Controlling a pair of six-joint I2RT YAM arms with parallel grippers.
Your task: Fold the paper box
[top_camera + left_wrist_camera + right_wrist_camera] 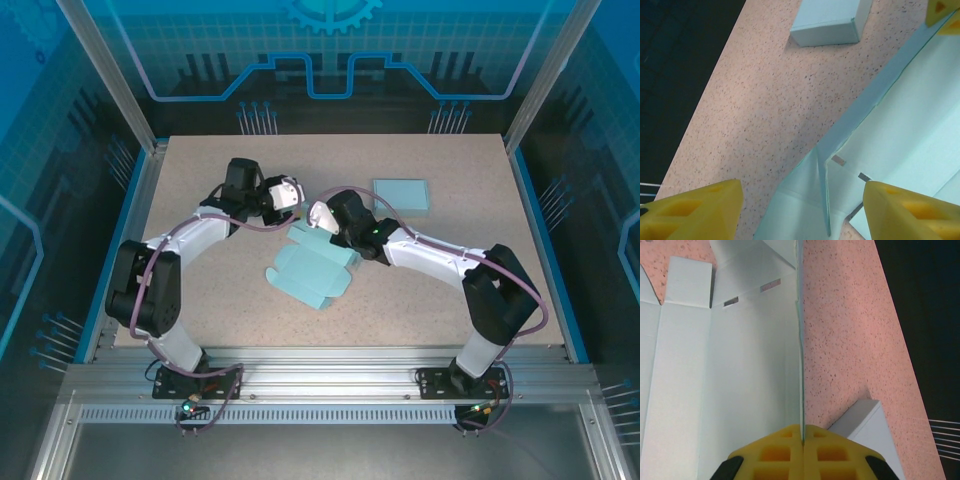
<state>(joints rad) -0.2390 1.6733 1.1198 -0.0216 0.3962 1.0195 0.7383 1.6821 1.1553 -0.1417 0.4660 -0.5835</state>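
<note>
Right gripper (802, 435) is pinching the half-folded box (312, 272) by an upright edge, jaws closed tight on it; left gripper (801, 197) is hovering wide open over its corner.

Unfolded box (310, 272) lies on table (410, 312), folded box (401, 193) behind (rightward).

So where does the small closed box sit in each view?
Top external: closed box up and right of centre.
Left wrist: closed box at top centre.
Right wrist: closed box at bottom right.
Shared landmark: the unfolded paper box beside it.
</note>
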